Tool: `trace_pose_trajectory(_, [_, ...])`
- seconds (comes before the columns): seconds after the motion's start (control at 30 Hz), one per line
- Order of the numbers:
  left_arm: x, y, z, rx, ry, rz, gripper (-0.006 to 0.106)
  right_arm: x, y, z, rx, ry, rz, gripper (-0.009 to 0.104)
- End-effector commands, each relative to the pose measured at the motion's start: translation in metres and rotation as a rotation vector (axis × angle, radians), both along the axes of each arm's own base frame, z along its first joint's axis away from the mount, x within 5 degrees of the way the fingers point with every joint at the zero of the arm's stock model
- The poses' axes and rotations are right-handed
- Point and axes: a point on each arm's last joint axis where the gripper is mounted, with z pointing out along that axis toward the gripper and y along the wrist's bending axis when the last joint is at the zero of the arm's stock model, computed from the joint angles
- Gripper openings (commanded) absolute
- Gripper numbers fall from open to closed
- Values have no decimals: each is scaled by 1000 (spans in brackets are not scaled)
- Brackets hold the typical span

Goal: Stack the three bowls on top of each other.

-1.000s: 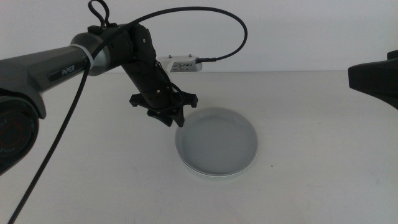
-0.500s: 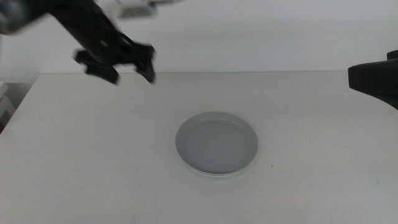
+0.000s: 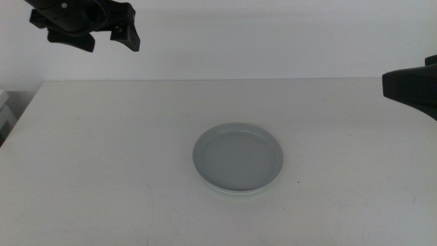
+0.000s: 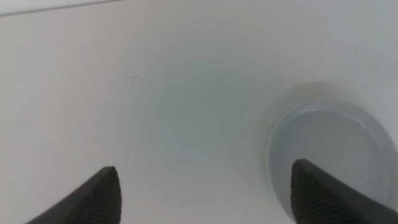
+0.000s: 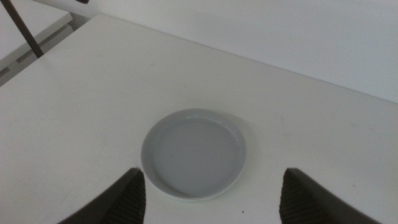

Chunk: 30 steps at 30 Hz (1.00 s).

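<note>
A light grey bowl (image 3: 237, 158) lies on top of a stack at the table's middle, also seen in the left wrist view (image 4: 329, 146) and the right wrist view (image 5: 193, 152). A paler rim (image 3: 235, 193) peeks out under its near edge; how many bowls lie beneath I cannot tell. My left gripper (image 3: 111, 42) hangs high above the table's far left corner, open and holding nothing, well away from the stack. In its own wrist view the left gripper (image 4: 205, 186) shows jaws spread wide. My right gripper (image 5: 212, 177) is open and holds nothing, up at the right side.
The white table (image 3: 102, 171) carries only the stack. Its left edge (image 3: 15, 126) drops to a lower surface. A white wall stands behind. The right arm's dark body (image 3: 410, 85) juts in at the right edge.
My left gripper was at the stack's far-left rim a second ago. It has since risen and swung back to the far left. The top bowl, then tilted, has settled flat, and the right arm has not moved.
</note>
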Motion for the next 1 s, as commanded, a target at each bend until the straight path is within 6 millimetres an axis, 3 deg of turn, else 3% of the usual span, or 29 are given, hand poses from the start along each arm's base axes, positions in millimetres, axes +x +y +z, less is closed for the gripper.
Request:
trace_pose_trajectory(0.0, [-15,2,33,-24,-121,4,105,0,-1,16,38,-100,-11,55])
trace_pose_trajectory(0.17, [-29,7,43,5,-108,8,105,0,-1,16,38,-100,-11,55])
trace_pose_trajectory(0.3, [-47,13,62,7,-161,51,105,2,-5,16,-39,-146,-23,55])
trace_pose_trajectory(0.43, [-66,19,80,7,-218,81,105,5,-5,18,24,-142,-63,55])
trace_pose_trajectory(0.7, [-93,24,106,-5,-334,91,105,42,-7,24,60,-99,-209,55])
trace_pose_trajectory(0.87, [-106,29,103,15,-352,101,105,70,-29,31,51,-77,-336,55])
trace_pose_trajectory(0.97, [-114,32,94,35,-383,112,105,75,-44,31,13,-87,-365,55])
